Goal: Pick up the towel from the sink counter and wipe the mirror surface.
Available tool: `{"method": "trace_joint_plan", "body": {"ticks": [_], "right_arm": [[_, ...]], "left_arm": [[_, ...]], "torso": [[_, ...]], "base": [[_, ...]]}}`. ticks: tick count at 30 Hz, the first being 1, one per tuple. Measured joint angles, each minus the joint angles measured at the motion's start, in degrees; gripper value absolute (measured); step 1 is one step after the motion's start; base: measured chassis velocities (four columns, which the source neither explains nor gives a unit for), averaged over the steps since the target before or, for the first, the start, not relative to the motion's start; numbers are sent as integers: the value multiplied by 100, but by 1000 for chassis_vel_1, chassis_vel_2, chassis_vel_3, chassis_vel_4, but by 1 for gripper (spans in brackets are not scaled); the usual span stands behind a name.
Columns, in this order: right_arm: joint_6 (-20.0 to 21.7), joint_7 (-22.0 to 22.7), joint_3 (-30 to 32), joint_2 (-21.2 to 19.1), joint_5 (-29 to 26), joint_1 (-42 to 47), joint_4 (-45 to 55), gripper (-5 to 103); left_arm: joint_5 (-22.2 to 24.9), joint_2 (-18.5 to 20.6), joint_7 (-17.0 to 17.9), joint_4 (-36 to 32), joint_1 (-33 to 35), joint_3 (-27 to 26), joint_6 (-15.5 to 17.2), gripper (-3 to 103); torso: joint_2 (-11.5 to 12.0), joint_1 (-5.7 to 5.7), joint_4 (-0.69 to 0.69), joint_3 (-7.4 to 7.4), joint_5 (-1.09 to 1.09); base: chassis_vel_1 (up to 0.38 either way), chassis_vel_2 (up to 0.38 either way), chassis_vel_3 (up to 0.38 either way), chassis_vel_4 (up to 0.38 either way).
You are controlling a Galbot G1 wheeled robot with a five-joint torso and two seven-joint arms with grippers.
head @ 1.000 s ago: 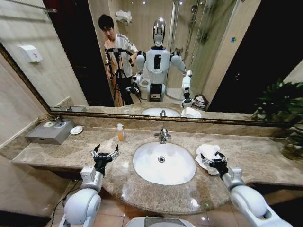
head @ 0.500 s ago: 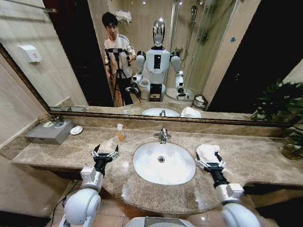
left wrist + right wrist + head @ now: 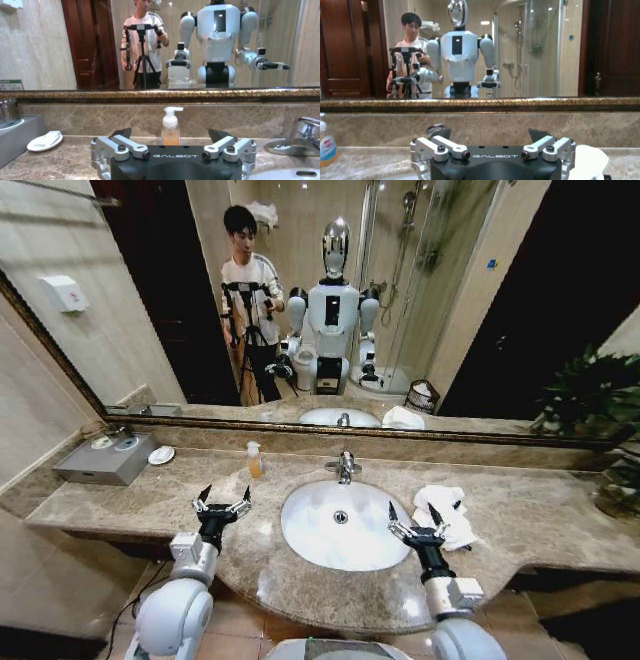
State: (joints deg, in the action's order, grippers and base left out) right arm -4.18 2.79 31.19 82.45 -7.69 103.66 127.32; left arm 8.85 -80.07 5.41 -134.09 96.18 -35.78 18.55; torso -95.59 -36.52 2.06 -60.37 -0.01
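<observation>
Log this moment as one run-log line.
left gripper: open, empty, above sink counter | right gripper: open, empty, beside basin | towel: on counter, ungrasped | mirror: unwiped

in the right wrist view the right claw (image 3: 490,144) covers most of the towel (image 3: 587,163), and the lower edge cuts the rest. the soap bottle (image 3: 325,144) is cut by the side edge, its label too blurred to read. the mirror (image 3: 420,300) runs past the head view's top and sides.
</observation>
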Motion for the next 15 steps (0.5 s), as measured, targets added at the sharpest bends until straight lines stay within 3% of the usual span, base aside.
{"method": "trace_joint_plan", "body": {"ticks": [15], "right_arm": [[-129, -166, 43, -167, -99, 322, 33, 100]], "left_arm": [[0, 0, 0, 0, 0, 0, 0, 100]], "torso": [[0, 0, 0, 0, 0]], "base": [[-6, -8, 13, 9]]}}
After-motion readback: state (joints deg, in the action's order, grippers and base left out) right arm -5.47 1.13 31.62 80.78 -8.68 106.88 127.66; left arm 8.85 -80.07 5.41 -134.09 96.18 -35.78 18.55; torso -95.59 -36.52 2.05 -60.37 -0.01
